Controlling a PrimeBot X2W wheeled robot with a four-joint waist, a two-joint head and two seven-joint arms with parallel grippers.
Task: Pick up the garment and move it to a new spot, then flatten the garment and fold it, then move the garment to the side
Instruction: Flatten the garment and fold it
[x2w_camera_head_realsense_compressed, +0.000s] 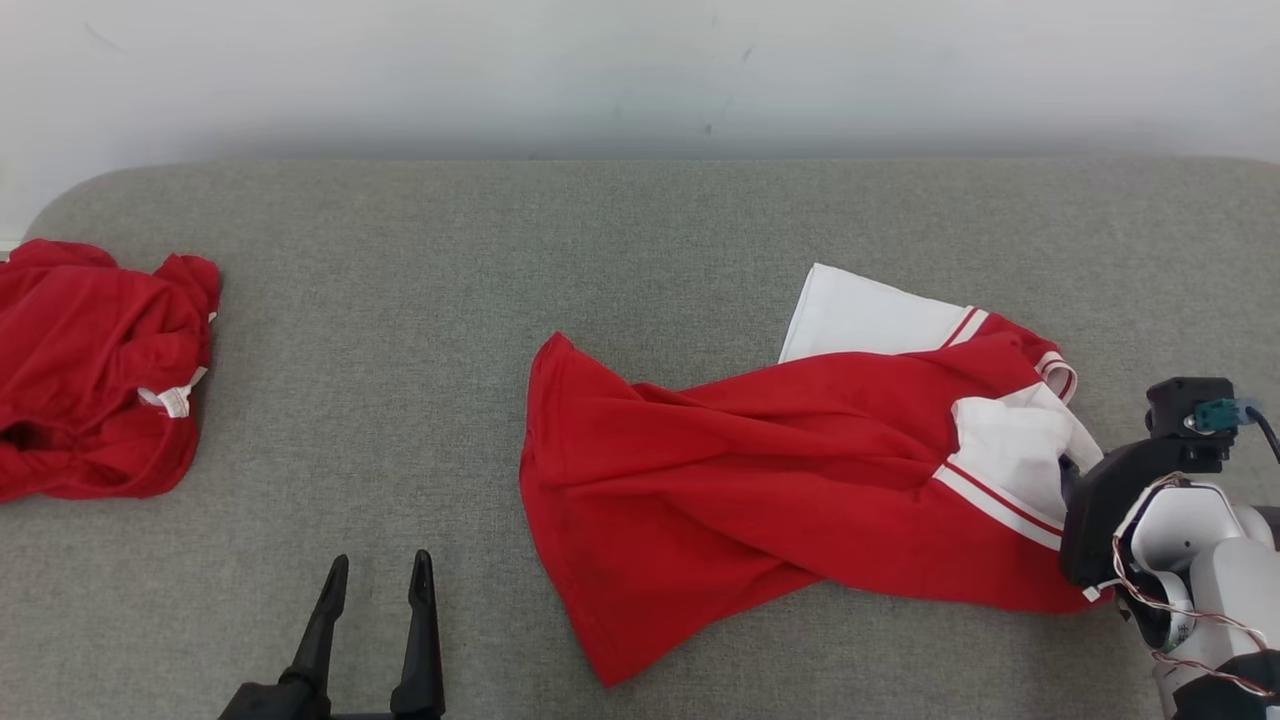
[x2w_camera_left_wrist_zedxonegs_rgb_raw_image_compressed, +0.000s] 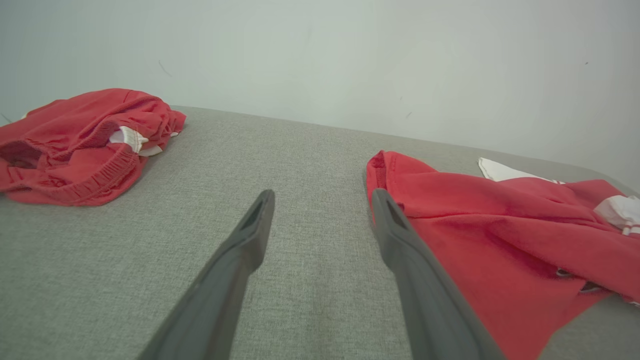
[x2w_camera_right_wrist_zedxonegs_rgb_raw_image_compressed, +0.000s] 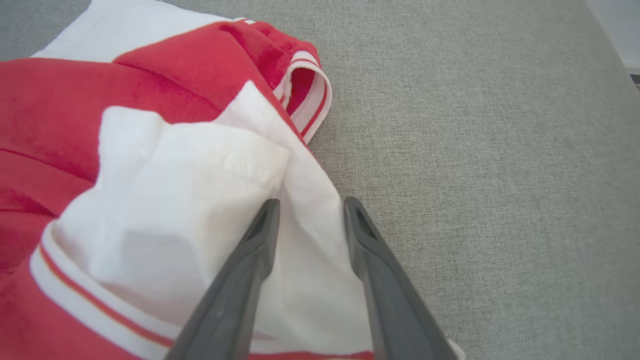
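The garment (x2w_camera_head_realsense_compressed: 760, 470) is a red shirt with white sleeves and red-and-white trim, lying crumpled on the right half of the grey padded surface (x2w_camera_head_realsense_compressed: 400, 300). My right gripper (x2w_camera_head_realsense_compressed: 1075, 475) is at its right end, down on the bunched white sleeve. In the right wrist view the garment (x2w_camera_right_wrist_zedxonegs_rgb_raw_image_compressed: 150, 200) shows white cloth lying between the two fingers of the right gripper (x2w_camera_right_wrist_zedxonegs_rgb_raw_image_compressed: 310, 205), whose jaws stand partly apart. My left gripper (x2w_camera_head_realsense_compressed: 380, 565) rests open near the front edge, left of the garment's red hem (x2w_camera_left_wrist_zedxonegs_rgb_raw_image_compressed: 490, 225). Nothing lies between the fingers of the left gripper (x2w_camera_left_wrist_zedxonegs_rgb_raw_image_compressed: 322, 197).
A second crumpled red garment (x2w_camera_head_realsense_compressed: 90, 370) lies at the far left edge of the surface, also seen as a red heap (x2w_camera_left_wrist_zedxonegs_rgb_raw_image_compressed: 85, 140). A pale wall (x2w_camera_head_realsense_compressed: 640, 70) runs along the back. Bare grey padding stretches between the two garments.
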